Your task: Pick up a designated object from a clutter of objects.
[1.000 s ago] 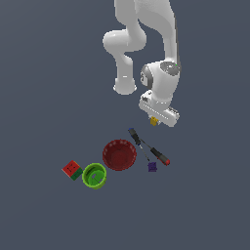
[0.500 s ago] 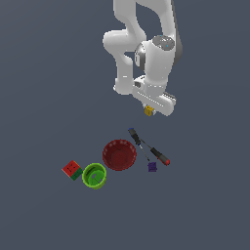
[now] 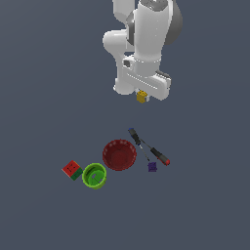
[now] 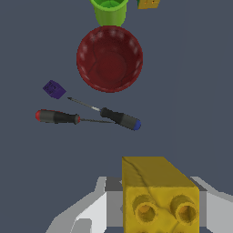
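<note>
My gripper (image 3: 142, 97) is shut on the tiny yellow block (image 3: 142, 96) and holds it high above the floor, well above the clutter. In the wrist view the yellow block (image 4: 159, 193) fills the foreground between the fingers, with two round holes on its face. Below lie the red bowl (image 3: 119, 155), the green cup (image 3: 94, 176), the red-and-green cube (image 3: 72, 170), the tiny purple block (image 3: 152, 167) and two screwdrivers (image 3: 149, 147). The wrist view shows the bowl (image 4: 109, 58), the cup (image 4: 109, 11), the purple block (image 4: 54, 89) and the screwdrivers (image 4: 88, 117).
The clutter sits in a loose row on the plain dark grey floor (image 3: 44, 88). The cube lies at the exterior view's left end, the screwdrivers and purple block at its right end.
The gripper has risen with the yellow block in it, further from the clutter. The objects on the floor have not moved.
</note>
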Robot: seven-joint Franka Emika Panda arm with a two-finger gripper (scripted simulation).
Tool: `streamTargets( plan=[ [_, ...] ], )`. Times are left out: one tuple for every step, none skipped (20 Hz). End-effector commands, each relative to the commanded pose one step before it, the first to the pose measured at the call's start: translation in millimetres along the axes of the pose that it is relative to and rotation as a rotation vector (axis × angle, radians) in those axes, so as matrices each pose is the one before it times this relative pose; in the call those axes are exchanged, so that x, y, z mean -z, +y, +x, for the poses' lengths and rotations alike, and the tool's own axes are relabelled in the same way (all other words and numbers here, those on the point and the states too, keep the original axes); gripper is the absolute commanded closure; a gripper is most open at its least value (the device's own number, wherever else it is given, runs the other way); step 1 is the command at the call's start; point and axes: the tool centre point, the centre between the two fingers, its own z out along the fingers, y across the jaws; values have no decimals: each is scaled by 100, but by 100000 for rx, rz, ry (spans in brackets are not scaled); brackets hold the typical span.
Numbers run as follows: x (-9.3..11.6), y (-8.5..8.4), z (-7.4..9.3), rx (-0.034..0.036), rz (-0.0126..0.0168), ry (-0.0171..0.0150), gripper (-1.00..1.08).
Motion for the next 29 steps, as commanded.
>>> streamTargets(
  plan=[
    [2236,791,836,-18,-35,-10,108],
    [889,296,351,0,0,0,108],
    [898,298,356,-39,-34,46,108],
    [905,299,363,0,0,0,108],
    [914,299,366,-45,-44,57,108],
    [922,302,377,0,0,0,108],
    [932,300,378,-42,-45,58,108],
    [927,296,382,-23,-27,34,108],
    [897,283,372,-22,-27,34,108],
    [857,267,358,-22,-27,34,108],
    [814,255,349,0,0,0,108],
    [774,233,325,-28,-39,49,108],
    [731,217,312,-18,-28,36,108],
    [685,205,305,0,0,0,108],
    [644,178,273,-20,-40,53,108],
    [595,171,271,0,0,0,108],
    [552,147,239,-9,-28,39,108],
    [501,140,232,0,0,0,108],
    [456,113,196,-4,-28,40,108],
    [402,107,191,0,0,0,108],
    [357,78,151,5,-27,41,108],
    [302,74,149,0,0,0,108],
    [254,59,128,0,0,0,108],
    [208,45,107,0,0,0,108],
    [165,32,87,0,0,0,108],
    [130,4,44,38,-10,29,108],
    [85,13,48,0,0,0,108],
    [49,7,28,0,0,0,108],
    [16,2,9,0,0,0,108]
  ],
)
